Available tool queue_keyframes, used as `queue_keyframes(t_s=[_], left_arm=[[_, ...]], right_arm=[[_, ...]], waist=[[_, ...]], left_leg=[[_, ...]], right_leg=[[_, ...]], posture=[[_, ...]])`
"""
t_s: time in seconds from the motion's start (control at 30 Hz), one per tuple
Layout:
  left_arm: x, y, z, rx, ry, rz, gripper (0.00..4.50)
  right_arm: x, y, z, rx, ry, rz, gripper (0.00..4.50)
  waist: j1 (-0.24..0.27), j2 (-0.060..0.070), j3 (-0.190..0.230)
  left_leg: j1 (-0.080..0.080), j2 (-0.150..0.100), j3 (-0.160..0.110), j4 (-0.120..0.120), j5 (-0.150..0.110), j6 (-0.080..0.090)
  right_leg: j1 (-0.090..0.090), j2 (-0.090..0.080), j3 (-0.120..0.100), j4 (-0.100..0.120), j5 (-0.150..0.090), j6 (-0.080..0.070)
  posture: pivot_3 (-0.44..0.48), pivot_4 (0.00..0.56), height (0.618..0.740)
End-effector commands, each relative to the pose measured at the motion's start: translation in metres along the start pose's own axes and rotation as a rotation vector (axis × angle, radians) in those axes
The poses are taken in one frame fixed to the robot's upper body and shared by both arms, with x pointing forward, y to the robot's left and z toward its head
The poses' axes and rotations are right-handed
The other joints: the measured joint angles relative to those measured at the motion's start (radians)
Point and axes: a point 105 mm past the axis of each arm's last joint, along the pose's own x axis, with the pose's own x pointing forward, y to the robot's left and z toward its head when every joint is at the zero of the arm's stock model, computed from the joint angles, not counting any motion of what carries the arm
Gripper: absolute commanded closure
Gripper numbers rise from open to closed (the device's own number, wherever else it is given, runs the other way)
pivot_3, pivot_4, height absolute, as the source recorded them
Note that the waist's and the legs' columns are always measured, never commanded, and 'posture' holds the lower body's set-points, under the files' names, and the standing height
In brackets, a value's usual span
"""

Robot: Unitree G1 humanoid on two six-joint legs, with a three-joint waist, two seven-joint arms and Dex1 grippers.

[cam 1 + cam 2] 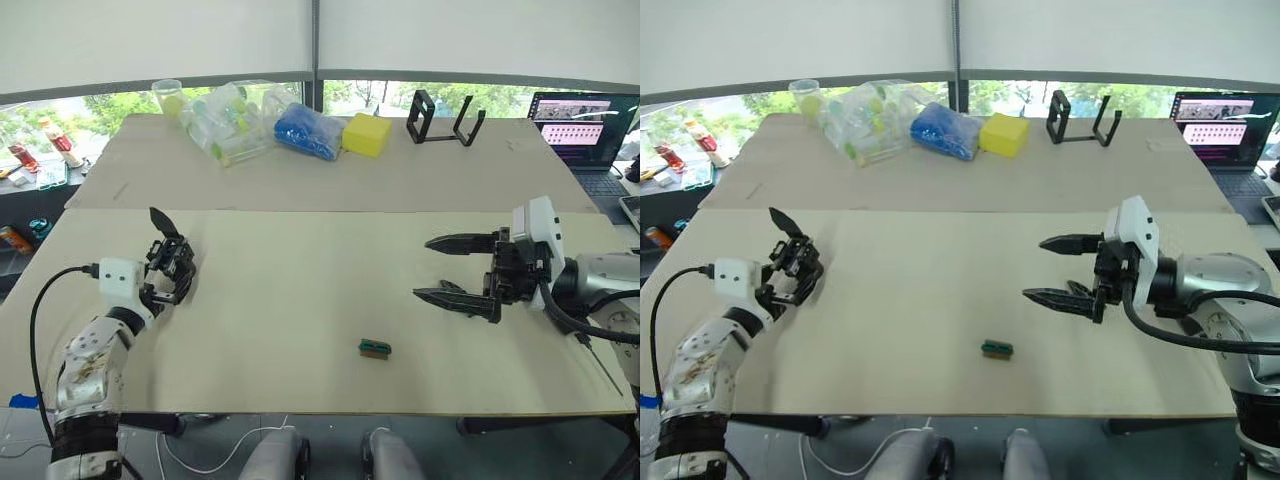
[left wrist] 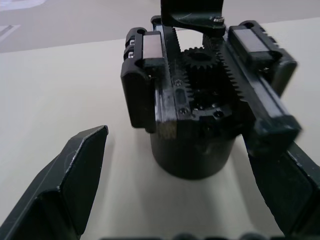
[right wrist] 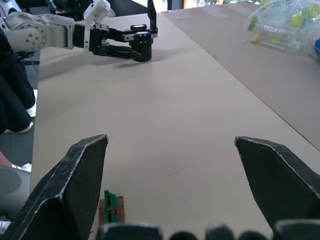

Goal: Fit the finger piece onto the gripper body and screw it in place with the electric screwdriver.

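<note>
The gripper body stands upright at the left of the near table, a black block on a round base with one pointed finger sticking up. My left gripper is open around it. In the left wrist view one of its fingers stands apart from the gripper body, while the other lies against the body's side rail. My right gripper hovers open and empty over the right side of the table, pointing left. The finger piece lies on the table, partly hidden behind my right gripper's lower finger.
A small green-and-black block lies near the table's front edge. On the far table are a black wire-frame stand, a yellow block, a blue bag and a clear bag of bottles. A laptop sits far right.
</note>
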Motion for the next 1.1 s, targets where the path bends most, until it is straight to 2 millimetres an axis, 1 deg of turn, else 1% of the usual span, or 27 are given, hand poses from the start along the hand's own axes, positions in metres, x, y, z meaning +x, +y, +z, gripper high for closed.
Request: queue_keyframes(t_s=[0.03, 0.1, 0.13, 0.2, 0.27, 0.3, 0.4, 0.47, 0.6, 0.63, 0.83, 0.9, 1.03, 1.1], left_arm=[[0.009, -0.001, 0.007, 0.034, -0.044, -0.004, 0.00], [0.012, -0.001, 0.007, 0.033, -0.051, -0.007, 0.00], [0.013, -0.001, 0.007, 0.030, -0.056, -0.013, 0.24], [0.014, -0.002, 0.006, 0.024, -0.064, -0.026, 0.86], [0.013, -0.006, 0.006, 0.030, -0.071, -0.054, 1.84], [0.013, -0.008, 0.007, 0.033, -0.074, -0.063, 2.15], [0.015, -0.028, 0.016, 0.051, -0.107, -0.130, 2.11], [0.019, -0.050, 0.025, 0.056, -0.139, -0.197, 2.11], [0.030, -0.110, 0.044, 0.054, -0.187, -0.337, 2.11], [0.032, -0.121, 0.047, 0.045, -0.190, -0.354, 2.11], [0.037, -0.201, 0.057, 0.017, -0.185, -0.488, 2.11], [0.039, -0.221, 0.057, 0.019, -0.169, -0.511, 2.11], [0.043, -0.250, 0.055, 0.039, -0.147, -0.544, 2.11], [0.044, -0.261, 0.055, 0.046, -0.144, -0.551, 2.11]], right_arm=[[0.003, 0.005, 0.008, -0.025, -0.023, 0.011, 0.02], [0.004, 0.007, 0.008, -0.024, -0.025, 0.011, 0.02], [0.005, 0.007, 0.007, -0.024, -0.026, 0.010, 0.00], [0.005, 0.008, 0.007, -0.023, -0.027, 0.008, 0.00], [0.005, 0.009, 0.008, -0.022, -0.034, -0.002, 0.00], [0.005, 0.009, 0.008, -0.022, -0.035, -0.005, 0.00], [0.004, 0.009, 0.007, -0.024, -0.034, -0.023, 0.00], [0.002, 0.009, 0.005, -0.022, -0.029, -0.034, 0.00], [0.000, 0.015, -0.002, -0.014, -0.013, -0.047, 0.00], [0.000, 0.016, -0.003, -0.011, -0.013, -0.049, 0.00], [0.003, 0.025, -0.006, 0.012, -0.021, -0.066, 0.00], [0.003, 0.028, -0.007, 0.021, -0.021, -0.068, 0.00], [0.003, 0.031, -0.009, 0.033, -0.018, -0.073, 0.00], [0.003, 0.031, -0.010, 0.036, -0.017, -0.075, 0.00]], waist=[[-0.002, 0.000, 0.000], [-0.004, 0.000, 0.000], [-0.005, 0.000, 0.000], [-0.007, 0.000, 0.000], [-0.008, -0.001, 0.000], [-0.008, -0.001, 0.000], [-0.007, -0.001, 0.000], [0.000, -0.001, 0.000], [0.016, -0.002, 0.000], [0.016, -0.002, 0.000], [0.009, -0.003, 0.001], [0.008, -0.003, 0.001], [0.007, -0.003, 0.001], [0.009, -0.003, 0.001]], left_leg=[[0.000, 0.000, 0.000, 0.000, 0.000, 0.000], [0.000, 0.000, 0.000, 0.000, 0.000, 0.000], [0.000, 0.000, 0.000, 0.000, 0.000, 0.000], [0.000, 0.000, 0.000, 0.000, 0.000, 0.000], [0.000, 0.000, 0.000, 0.000, 0.000, 0.000], [0.000, 0.000, 0.000, 0.000, 0.000, 0.000], [0.000, 0.000, 0.000, 0.000, 0.000, 0.000], [-0.001, 0.000, 0.000, 0.000, 0.000, 0.000], [-0.004, -0.002, -0.002, 0.003, 0.000, 0.001], [-0.004, -0.002, -0.002, 0.003, 0.000, 0.001], [-0.004, -0.002, -0.002, 0.003, 0.000, 0.001], [-0.004, -0.002, -0.002, 0.003, 0.000, 0.001], [-0.004, -0.002, -0.001, 0.003, 0.000, 0.001], [-0.004, -0.002, -0.001, 0.003, 0.000, 0.001]], right_leg=[[0.000, 0.000, 0.000, 0.000, 0.000, 0.000], [0.000, 0.000, 0.000, 0.000, 0.000, 0.000], [0.000, 0.000, 0.000, 0.000, 0.000, 0.000], [0.000, 0.000, 0.000, 0.000, 0.000, 0.000], [0.000, 0.000, 0.000, 0.000, 0.000, 0.000], [0.000, 0.000, 0.000, 0.000, 0.000, 0.000], [0.000, 0.000, 0.000, 0.000, 0.000, 0.000], [0.000, -0.001, 0.000, 0.000, 0.000, 0.000], [0.000, -0.002, -0.001, -0.001, 0.001, 0.002], [0.000, -0.002, -0.001, -0.001, 0.001, 0.002], [0.000, 0.000, -0.001, 0.000, 0.002, 0.003], [0.000, 0.001, -0.001, 0.000, 0.002, 0.003], [0.000, 0.002, -0.001, 0.000, 0.002, 0.002], [0.000, 0.002, -0.002, 0.000, 0.002, 0.002]], posture=[[0.000, 0.150, 0.740], [0.000, 0.150, 0.740], [0.000, 0.150, 0.740], [0.000, 0.150, 0.740], [0.000, 0.150, 0.740], [0.000, 0.150, 0.740], [0.000, 0.150, 0.740], [0.000, 0.150, 0.740], [0.000, 0.150, 0.740], [0.000, 0.150, 0.740], [0.000, 0.150, 0.740], [0.000, 0.150, 0.740], [0.000, 0.150, 0.740], [0.000, 0.150, 0.740]])
